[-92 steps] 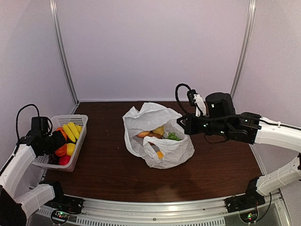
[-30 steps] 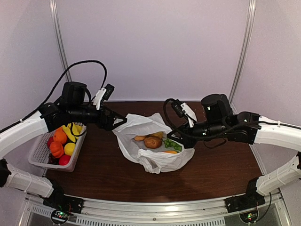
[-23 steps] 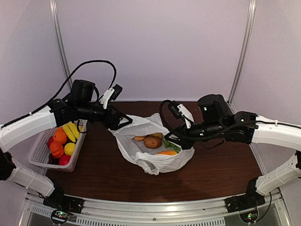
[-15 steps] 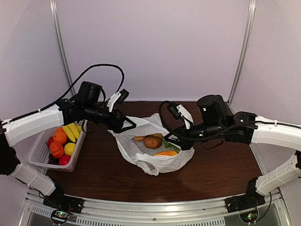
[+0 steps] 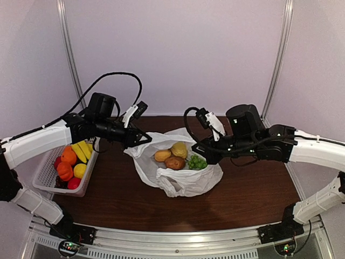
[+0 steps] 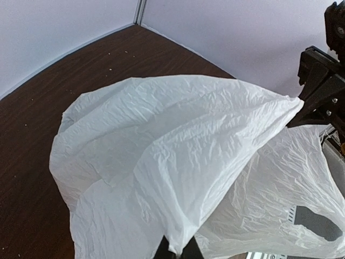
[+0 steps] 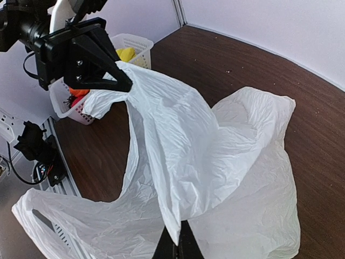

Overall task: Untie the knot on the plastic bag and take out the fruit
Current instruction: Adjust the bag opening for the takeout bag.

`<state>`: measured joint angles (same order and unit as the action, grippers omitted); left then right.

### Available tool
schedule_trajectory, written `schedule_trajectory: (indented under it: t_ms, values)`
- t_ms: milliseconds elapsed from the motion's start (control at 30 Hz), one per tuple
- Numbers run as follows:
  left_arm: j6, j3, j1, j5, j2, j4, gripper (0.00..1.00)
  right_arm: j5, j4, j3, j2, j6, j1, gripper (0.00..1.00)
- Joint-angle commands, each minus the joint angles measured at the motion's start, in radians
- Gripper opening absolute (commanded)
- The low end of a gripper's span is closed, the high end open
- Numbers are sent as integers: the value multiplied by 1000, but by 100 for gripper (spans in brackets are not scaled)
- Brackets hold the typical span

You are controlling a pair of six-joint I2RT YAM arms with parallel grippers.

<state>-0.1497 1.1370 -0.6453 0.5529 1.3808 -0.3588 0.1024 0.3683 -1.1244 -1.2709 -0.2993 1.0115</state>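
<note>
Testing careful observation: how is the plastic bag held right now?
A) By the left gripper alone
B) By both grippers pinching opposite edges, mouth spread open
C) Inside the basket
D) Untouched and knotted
B: left gripper and right gripper each pinch the plastic bag rim, fruit visible inside.

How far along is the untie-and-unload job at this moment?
Done: the plastic bag has its mouth open with nothing tied, and bananas lie in the basket. In hand: the left gripper and right gripper each pinch one side of the mouth, spreading it. Left: a brown potato, green grapes, a yellow fruit and an orange fruit sit inside.
</note>
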Motion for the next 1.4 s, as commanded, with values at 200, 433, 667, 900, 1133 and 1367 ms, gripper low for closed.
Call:
schedule_trajectory:
  t_ms: [200,433,667,900,1133,1367]
  values:
    - [-152,-22,-14,-26,-135,110,0,-138,33,-175,-74,27,-115,0]
    - [-261,-112,-46,-85,-220,191,0,-117,57,-357,-214,90,-134,0]
    - [-354,-304,-49,-159,-313,273,0,-105,84,-381,-214,63,-129,40]
    - [-392,-369,-50,-186,-373,296,0,-131,158,-401,-101,41,-52,69]
    - [-410,-370,-50,-172,-373,313,0,-179,158,-435,-125,-22,125,60]
    - [-412,-371,-50,-160,-372,313,0,-192,103,-544,-326,-100,235,46]
